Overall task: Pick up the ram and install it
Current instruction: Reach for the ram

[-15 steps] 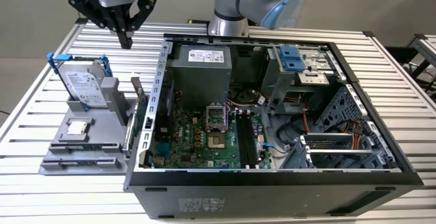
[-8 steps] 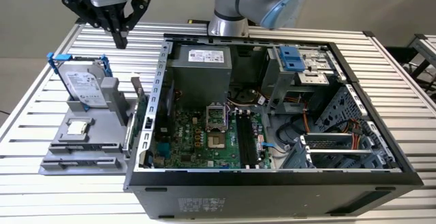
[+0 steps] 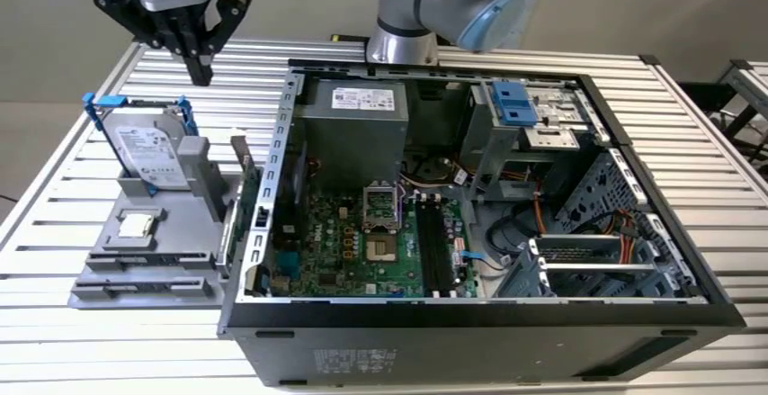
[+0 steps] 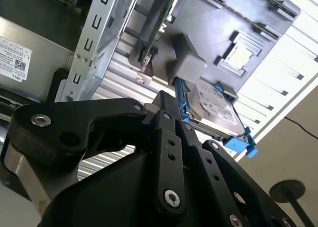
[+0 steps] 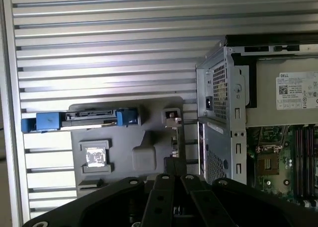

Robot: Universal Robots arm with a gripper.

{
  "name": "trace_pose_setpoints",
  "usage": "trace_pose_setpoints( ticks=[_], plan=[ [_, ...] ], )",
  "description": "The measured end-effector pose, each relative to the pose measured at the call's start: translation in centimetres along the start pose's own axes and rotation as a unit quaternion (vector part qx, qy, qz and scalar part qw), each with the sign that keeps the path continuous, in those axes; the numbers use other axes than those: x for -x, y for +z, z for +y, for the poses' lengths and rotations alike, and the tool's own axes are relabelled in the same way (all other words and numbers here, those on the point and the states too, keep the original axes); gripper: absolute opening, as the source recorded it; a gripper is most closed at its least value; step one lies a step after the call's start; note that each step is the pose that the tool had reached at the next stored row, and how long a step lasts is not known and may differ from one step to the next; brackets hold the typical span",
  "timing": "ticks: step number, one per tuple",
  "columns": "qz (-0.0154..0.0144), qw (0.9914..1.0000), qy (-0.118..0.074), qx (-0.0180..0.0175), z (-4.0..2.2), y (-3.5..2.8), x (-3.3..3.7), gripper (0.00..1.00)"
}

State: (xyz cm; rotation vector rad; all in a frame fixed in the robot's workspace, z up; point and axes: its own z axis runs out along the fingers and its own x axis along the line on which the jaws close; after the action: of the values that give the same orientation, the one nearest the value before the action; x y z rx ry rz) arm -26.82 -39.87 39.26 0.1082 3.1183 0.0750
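The ram [image 3: 245, 172] stands on edge in the grey holder [image 3: 186, 242], below the closed, empty pincer [image 3: 200, 76], beside the hard drive [image 3: 150, 148] and processor chip [image 3: 136, 225].

Bright even light, glare on ribbed table [image 4: 298, 43], dim shadow inside computer case [image 3: 480, 345]

Matt black tool [image 3: 200, 71]; ribbed metal table [image 3: 72, 341]; grey plastic holder [image 3: 156, 264].

Open computer case [image 3: 480, 321], hard drive [image 3: 150, 148], grey holder [image 3: 144, 273]
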Motion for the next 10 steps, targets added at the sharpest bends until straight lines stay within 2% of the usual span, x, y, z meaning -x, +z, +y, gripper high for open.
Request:
trace_pose_setpoints(
  ticks=[10],
  plan=[
    [0.0,1.0,0.0,0.0,-0.12,-0.04,-1.75,0.0]
  ],
)
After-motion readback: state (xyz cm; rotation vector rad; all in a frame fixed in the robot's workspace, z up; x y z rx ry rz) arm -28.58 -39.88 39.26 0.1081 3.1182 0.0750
